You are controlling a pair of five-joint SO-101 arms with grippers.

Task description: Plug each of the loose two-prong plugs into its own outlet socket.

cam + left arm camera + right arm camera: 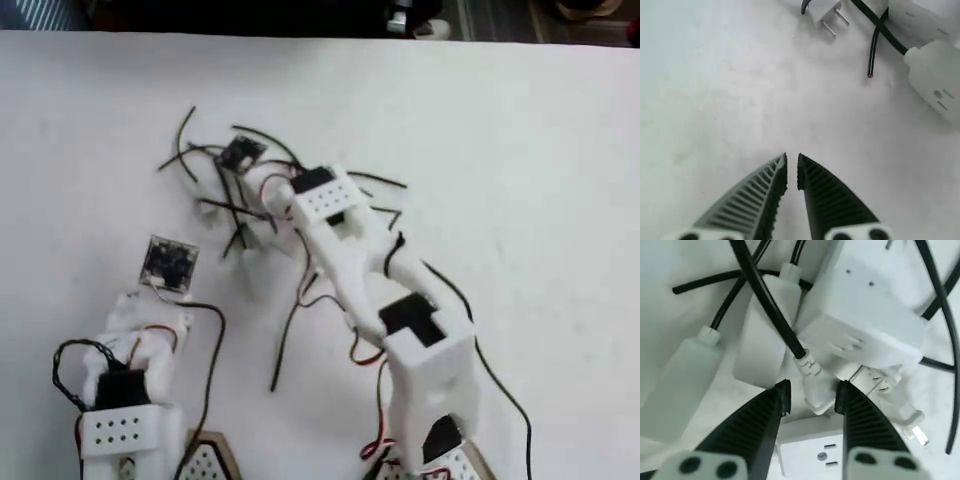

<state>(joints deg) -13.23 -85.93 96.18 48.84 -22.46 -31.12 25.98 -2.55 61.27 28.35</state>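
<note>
Right wrist view: right gripper (812, 386) half-open, plug (818, 394) lengthwise btw jaws, cord end away; left gripper (792, 158) closed, empty.

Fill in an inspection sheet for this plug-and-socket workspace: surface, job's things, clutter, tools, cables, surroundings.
Surface: white table, plain and flat.
Job's things: loose two-prong plug lying near an outlet socket; heap of further white plugs and sockets mid-table.
Clutter: nothing seen.
Tools: left tool shut, empty, over the table; right tool open, astride a white plug beside another socket.
Cables: black cables sprawl and cross around the heap.
Surroundings: dark floor beyond the table's far edge.
</note>
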